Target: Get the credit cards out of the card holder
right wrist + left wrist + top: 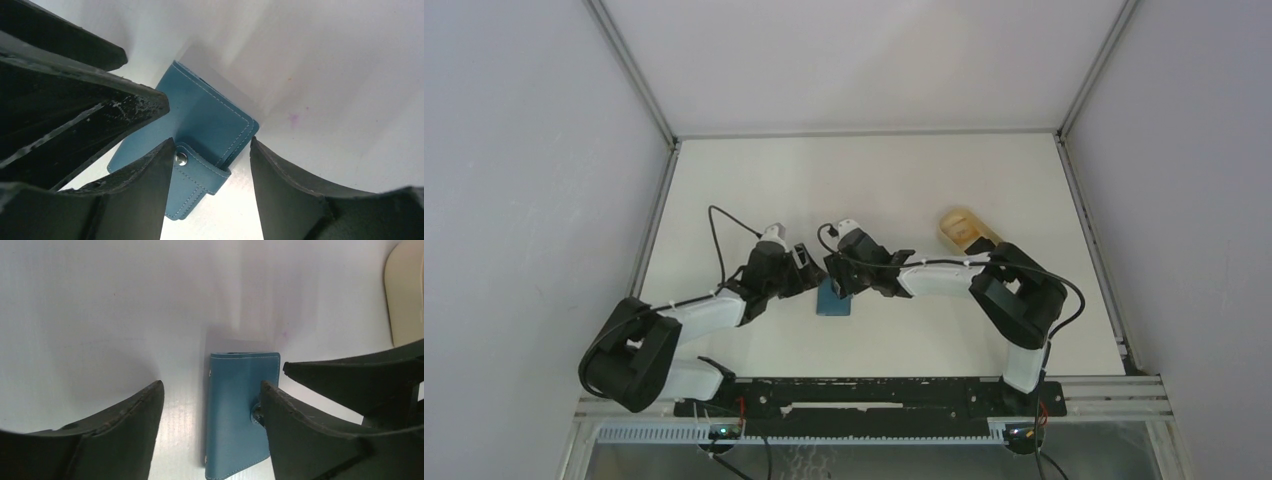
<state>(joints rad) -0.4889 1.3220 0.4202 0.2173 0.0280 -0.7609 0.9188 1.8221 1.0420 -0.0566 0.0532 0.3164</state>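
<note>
The left claw (212, 385) and right claw (211, 141) both stood apart, crowding the snap edge of the shut card holder (834, 298); its other long edge had room

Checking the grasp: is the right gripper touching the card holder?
Cannot tell. In the right wrist view the right gripper has one finger overlapping the card holder at its snap tab, possibly hovering; the other finger stands clear.

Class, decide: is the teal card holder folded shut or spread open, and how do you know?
Folded shut: the card holder shows only its outer cover, the snap tab wrapped over one edge.
</note>
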